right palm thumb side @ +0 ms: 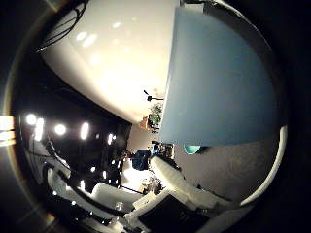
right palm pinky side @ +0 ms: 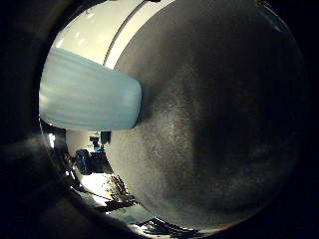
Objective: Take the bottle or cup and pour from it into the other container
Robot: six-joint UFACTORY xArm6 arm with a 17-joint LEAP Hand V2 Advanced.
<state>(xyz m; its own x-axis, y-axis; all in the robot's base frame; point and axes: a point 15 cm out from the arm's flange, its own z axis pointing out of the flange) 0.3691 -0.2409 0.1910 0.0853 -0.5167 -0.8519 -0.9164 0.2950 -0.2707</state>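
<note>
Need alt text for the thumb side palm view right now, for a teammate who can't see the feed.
A pale blue cup fills much of the view, close to the palm and standing on a dark grey mat. A small teal object peeks out just past the cup's edge on the mat. Beyond are a white wall and a dim room with bright lights.

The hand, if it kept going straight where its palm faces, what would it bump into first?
Probably the pale blue cup, which fills much of the thumb side view and looks very close. The dark grey surface lies beside it; depth is unclear.
</note>
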